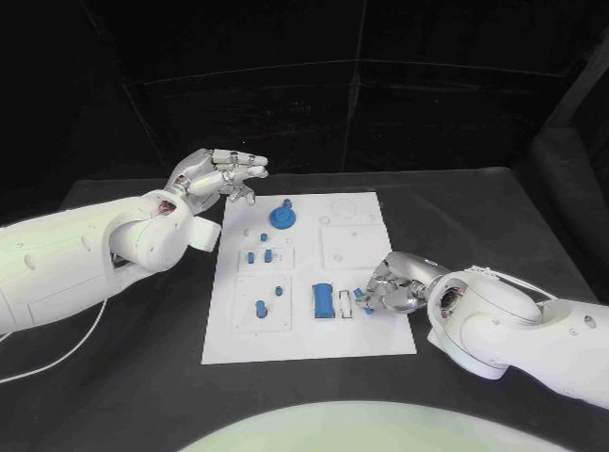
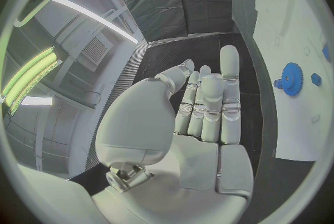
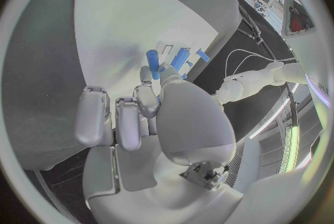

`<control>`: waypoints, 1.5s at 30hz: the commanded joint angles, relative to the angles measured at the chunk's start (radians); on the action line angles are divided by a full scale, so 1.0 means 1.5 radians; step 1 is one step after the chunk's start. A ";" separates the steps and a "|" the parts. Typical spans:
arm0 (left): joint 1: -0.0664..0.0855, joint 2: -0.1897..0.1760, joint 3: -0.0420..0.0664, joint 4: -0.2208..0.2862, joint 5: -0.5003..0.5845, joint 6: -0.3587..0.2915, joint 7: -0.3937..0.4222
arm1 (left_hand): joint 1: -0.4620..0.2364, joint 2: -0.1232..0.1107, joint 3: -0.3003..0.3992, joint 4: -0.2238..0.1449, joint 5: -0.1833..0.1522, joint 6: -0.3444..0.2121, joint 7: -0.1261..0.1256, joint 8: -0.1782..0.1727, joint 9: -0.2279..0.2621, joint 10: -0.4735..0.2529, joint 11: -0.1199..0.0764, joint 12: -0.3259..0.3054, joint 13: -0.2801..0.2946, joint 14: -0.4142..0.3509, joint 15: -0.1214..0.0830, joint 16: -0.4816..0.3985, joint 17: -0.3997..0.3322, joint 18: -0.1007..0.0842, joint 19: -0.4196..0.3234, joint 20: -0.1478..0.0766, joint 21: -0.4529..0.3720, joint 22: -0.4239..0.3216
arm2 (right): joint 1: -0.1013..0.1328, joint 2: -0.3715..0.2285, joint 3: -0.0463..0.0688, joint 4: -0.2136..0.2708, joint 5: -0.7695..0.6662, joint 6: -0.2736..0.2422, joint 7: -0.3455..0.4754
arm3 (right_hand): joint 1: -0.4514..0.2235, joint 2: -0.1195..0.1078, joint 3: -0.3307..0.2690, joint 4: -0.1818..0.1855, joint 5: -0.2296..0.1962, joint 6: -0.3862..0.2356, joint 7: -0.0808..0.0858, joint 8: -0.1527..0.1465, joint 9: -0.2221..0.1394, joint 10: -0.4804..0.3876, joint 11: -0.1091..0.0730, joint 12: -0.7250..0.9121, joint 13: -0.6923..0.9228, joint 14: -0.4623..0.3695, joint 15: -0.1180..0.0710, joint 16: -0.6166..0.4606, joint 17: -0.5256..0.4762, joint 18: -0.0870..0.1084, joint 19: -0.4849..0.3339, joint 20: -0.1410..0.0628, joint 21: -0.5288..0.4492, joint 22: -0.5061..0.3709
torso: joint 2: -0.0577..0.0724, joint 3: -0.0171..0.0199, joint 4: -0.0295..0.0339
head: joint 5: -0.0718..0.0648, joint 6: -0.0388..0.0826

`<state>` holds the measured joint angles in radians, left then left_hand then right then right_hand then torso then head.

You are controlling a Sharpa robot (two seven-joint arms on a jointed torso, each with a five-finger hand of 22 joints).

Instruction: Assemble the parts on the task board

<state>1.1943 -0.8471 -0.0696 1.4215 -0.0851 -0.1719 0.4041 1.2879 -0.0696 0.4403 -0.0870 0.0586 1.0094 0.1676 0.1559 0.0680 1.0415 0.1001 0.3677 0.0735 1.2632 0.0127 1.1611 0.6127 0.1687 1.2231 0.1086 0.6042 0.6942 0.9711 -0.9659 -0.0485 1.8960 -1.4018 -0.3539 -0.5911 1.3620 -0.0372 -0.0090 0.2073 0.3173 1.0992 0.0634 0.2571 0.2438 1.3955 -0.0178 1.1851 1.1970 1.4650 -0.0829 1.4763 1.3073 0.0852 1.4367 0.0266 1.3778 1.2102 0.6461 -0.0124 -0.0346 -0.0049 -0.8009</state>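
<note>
1. Nearest the robot, the right hand (image 1: 396, 282) sits at the near right edge of the task board (image 1: 372, 344). The right wrist view shows a small blue peg (image 3: 152, 63) rising from between its thumb and a fingertip, so it looks pinched there, with the other fingers (image 3: 92, 118) hanging loose beside it.
2. Just left of that hand on the board stands a blue block (image 1: 325, 300) with a smaller white piece (image 1: 344, 302) at its side. Both look like hard, light plastic: stiff, a little slick, best taken across their flat long sides.
3. Further left on the board lie a short blue pin (image 1: 261, 308) and, beyond it, two small blue studs (image 1: 260, 255). These are tiny and likely to roll or skid, so a fingertip pinch at mid-length seems safest.
4. Toward the far end of the board lies the blue gear (image 1: 285, 217), flat. Its toothed rim should give good purchase.
5. Farthest, off the board's far left corner, the left hand (image 1: 220, 175) hangs above the black table (image 1: 141, 377), its fingers close together and slightly curled, holding nothing.
</note>
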 commanded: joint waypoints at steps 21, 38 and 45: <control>0.001 -0.001 0.000 0.003 0.001 0.007 0.003 | 0.002 -0.001 -0.001 -0.001 0.002 -0.002 0.002 0.005 0.000 -0.006 -0.001 0.003 -0.001 -0.003 0.001 -0.003 -0.001 0.009 -0.001 0.003 -0.002 -0.001 | 0.001 0.055 0.000 -0.035 0.033 0.018 0.003 | -0.013 -0.004 0.002 0.010 0.020 0.009 -0.002 -0.003 0.002 0.002 0.000 0.001 0.002 0.049 -0.001 0.004 0.062 -0.009 0.003 -0.001 0.002 0.001 | 0.000 0.0002 -0.0007 | 0.007 -0.005; 0.001 -0.002 0.000 0.004 0.001 0.010 0.001 | 0.003 -0.001 0.000 -0.002 0.002 -0.002 0.002 0.005 0.000 -0.006 -0.001 0.004 -0.001 -0.003 0.001 -0.003 -0.001 0.009 -0.001 0.003 -0.003 -0.001 | 0.001 0.059 0.000 -0.041 0.026 0.024 -0.011 | -0.059 -0.011 -0.030 0.039 0.052 0.026 -0.007 0.007 0.015 0.002 -0.004 -0.007 -0.004 0.048 -0.003 0.002 0.060 -0.009 0.002 -0.003 0.001 0.000 | -0.001 0.0007 -0.0012 | 0.008 -0.007; 0.001 -0.002 0.000 0.004 0.001 0.010 0.001 | 0.003 -0.001 0.000 -0.002 0.002 -0.002 0.002 0.005 0.000 -0.006 -0.001 0.004 -0.001 -0.003 0.001 -0.003 -0.001 0.009 -0.001 0.003 -0.003 -0.001 | 0.001 0.060 0.000 -0.042 0.026 0.000 -0.008 | -0.099 -0.009 -0.073 0.054 -0.074 0.021 -0.007 0.008 0.022 0.001 -0.003 -0.010 -0.006 0.047 -0.003 -0.002 0.055 -0.009 0.000 -0.003 -0.002 -0.003 | -0.001 0.0003 -0.0011 | 0.006 -0.007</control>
<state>1.1944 -0.8493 -0.0696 1.4250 -0.0851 -0.1703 0.4034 1.2879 -0.0696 0.4403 -0.0870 0.0586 1.0094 0.1676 0.1598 0.0680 1.0415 0.1001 0.3677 0.0735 1.2632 0.0128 1.1611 0.6116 0.1687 1.2231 0.1086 0.6043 0.6937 0.9715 -0.8764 -0.0485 1.8329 -1.3585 -0.3279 -0.6033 1.2179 -0.0504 -0.1140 0.2875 0.2193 1.1304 0.0517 0.2670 0.2756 1.3954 -0.0180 1.1730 1.1890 1.4650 -0.0826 1.4761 1.3078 0.0852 1.4367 0.0267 1.3778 1.2058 0.6452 -0.0113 -0.0362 0.0064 -0.8115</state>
